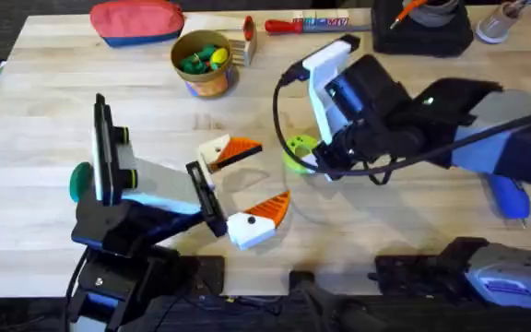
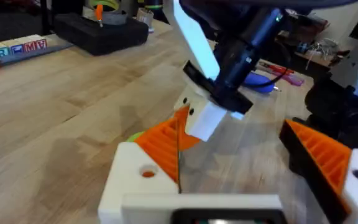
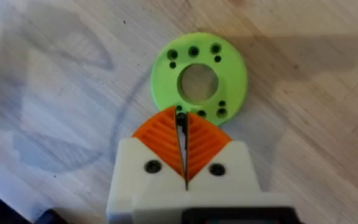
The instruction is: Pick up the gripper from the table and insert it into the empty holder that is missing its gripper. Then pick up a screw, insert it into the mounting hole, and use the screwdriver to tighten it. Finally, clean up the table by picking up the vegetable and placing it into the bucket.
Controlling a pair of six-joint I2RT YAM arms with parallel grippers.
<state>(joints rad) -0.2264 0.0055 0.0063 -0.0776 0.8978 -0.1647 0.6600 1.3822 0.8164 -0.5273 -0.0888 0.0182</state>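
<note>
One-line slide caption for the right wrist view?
Right gripper, orange pads closed on a small dark screw, hovers at the lime-green disc on the table.

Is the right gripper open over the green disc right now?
No: in the right wrist view the right gripper's orange pads press together, only a thin seam between them, at the edge of the green disc.

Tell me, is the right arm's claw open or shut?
Shut: in the right wrist view the right gripper has its orange pads pressed together, just at the green disc.
</note>
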